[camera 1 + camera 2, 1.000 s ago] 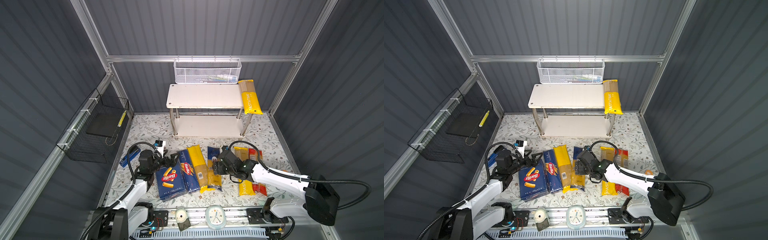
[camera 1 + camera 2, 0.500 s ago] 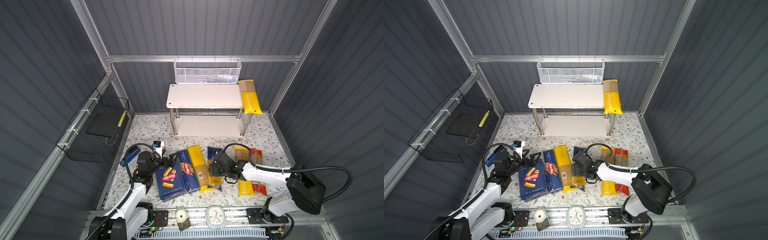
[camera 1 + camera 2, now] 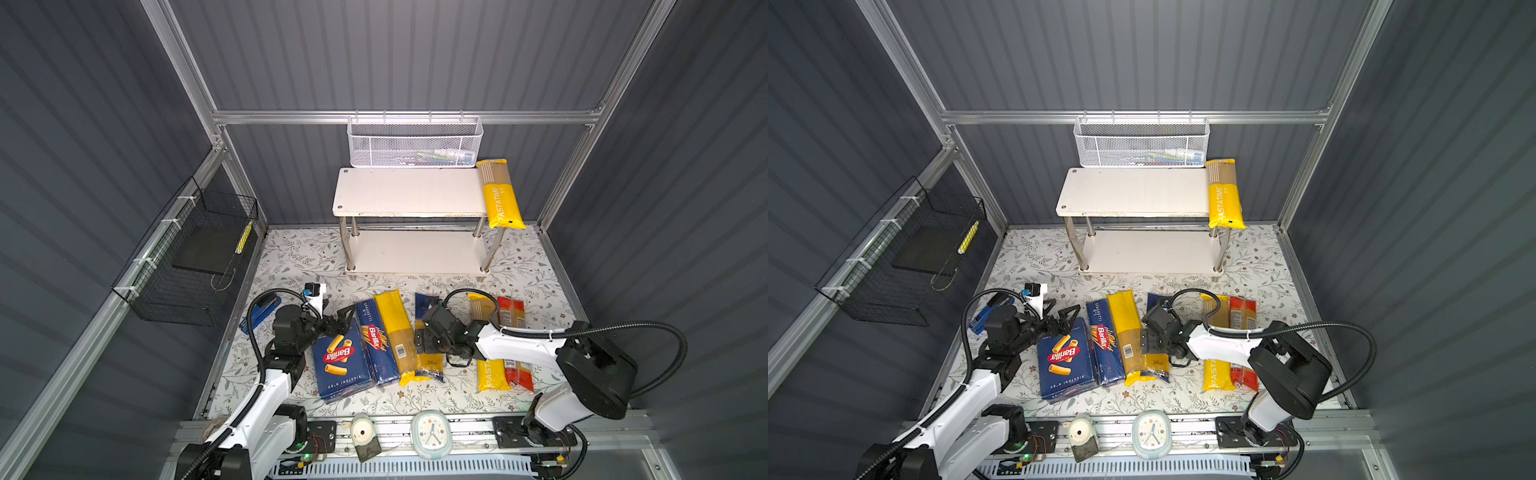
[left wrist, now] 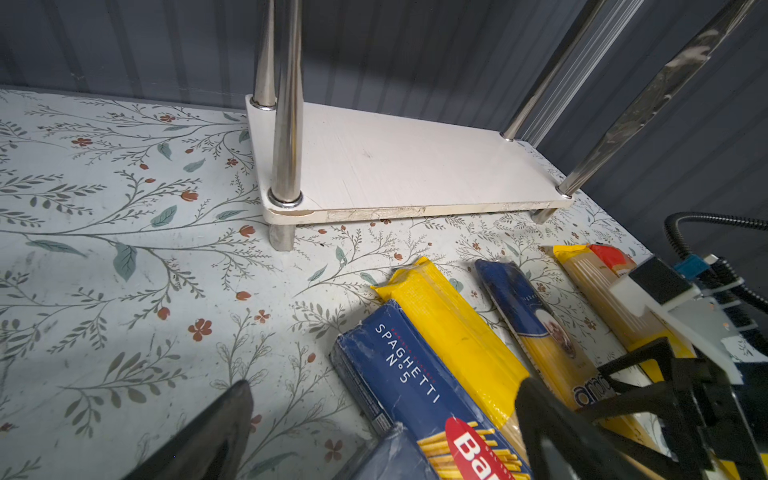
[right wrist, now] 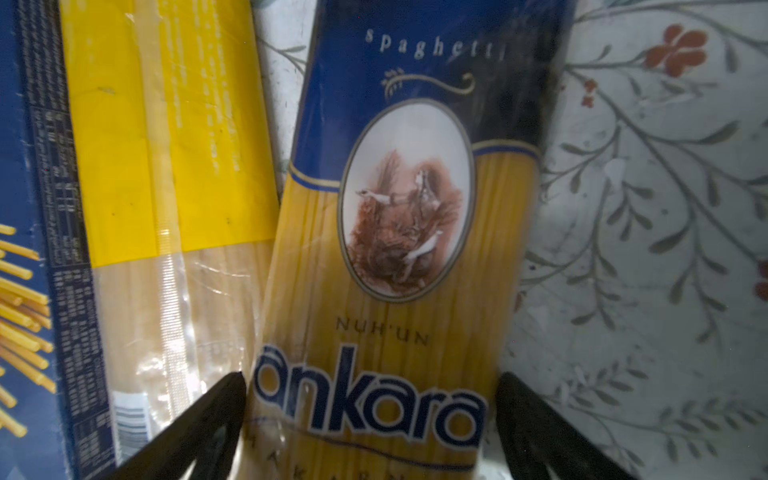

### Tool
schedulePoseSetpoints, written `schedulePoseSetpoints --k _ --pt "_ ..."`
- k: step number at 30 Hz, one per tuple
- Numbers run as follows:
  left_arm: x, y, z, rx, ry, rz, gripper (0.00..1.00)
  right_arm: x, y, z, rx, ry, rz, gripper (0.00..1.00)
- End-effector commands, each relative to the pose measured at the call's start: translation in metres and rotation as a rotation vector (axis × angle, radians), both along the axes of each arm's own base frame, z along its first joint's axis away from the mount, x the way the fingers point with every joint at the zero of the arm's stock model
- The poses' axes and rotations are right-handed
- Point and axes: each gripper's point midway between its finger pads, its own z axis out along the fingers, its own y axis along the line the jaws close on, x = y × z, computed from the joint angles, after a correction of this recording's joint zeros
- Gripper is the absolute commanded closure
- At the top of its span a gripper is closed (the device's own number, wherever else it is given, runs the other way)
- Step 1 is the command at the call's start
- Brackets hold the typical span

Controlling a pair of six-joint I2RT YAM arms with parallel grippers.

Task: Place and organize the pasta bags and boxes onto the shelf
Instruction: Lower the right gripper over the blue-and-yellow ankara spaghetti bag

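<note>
Two claws sit low in both top views: our left claw (image 3: 341, 318) spreads empty over the wide box (image 3: 340, 361); rightward, our right claw (image 5: 370, 378) gapes astride the blue bag (image 5: 407, 208), gripping nothing; upper right, we see a yellow bag (image 3: 500, 197) on the shelf (image 3: 407, 191)

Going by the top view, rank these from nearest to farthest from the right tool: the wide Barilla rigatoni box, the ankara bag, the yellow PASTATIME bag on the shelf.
1. ankara bag: on the table right under the right tool, between its open jaws.
2. Barilla rigatoni box: on the table to the left, beyond two other packages.
3. PASTATIME bag: far back, on the right end of the shelf top.
</note>
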Motion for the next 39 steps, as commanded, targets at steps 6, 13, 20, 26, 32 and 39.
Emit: schedulePoseSetpoints --k 6,13,20,26,32,39 --pt "-0.001 0.002 -0.002 0.022 -0.002 0.011 0.0 0.002 0.006 0.002 -0.001 0.0 -0.011 0.06" --pt "-0.002 0.003 -0.003 0.022 -0.003 0.016 0.0 -0.003 -0.005 -0.005 -0.049 0.019 -0.03 0.08" --pt "-0.001 0.003 -0.003 0.022 -0.003 0.019 0.01 -0.01 -0.031 -0.001 -0.118 0.004 -0.062 0.07" --pt "-0.001 0.004 -0.002 0.021 -0.004 0.022 0.0 -0.014 -0.032 0.02 -0.087 -0.047 -0.001 0.07" --pt "-0.002 0.004 -0.002 0.022 -0.004 0.021 0.0 -0.014 -0.038 0.033 -0.126 -0.076 0.007 0.06" --pt "-0.001 0.004 -0.002 0.022 -0.003 0.021 0.0 -0.013 -0.023 0.026 -0.145 -0.07 0.03 0.03"
